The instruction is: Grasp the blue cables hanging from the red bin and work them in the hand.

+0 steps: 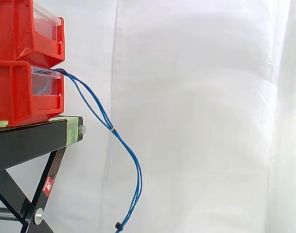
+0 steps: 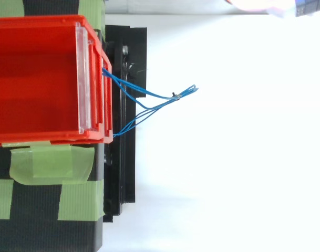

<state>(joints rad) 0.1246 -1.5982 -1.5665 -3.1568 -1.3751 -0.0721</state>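
Observation:
Thin blue cables [image 1: 119, 140] come out of the front of the lower red bin [image 1: 21, 94] and hang down in a long curve past the stand's edge. A small tie binds them about halfway down. From above, the blue cables [image 2: 149, 94] loop out to the right of the red bin [image 2: 39, 79], bound by a small tie at their far end. Nothing touches the cables.
A second red bin [image 1: 26, 29] is stacked on the lower one. Both rest on a black stand [image 1: 31, 141] with green tape [image 2: 49, 163] on its top. A white curtain [image 1: 201, 116] hangs behind the work.

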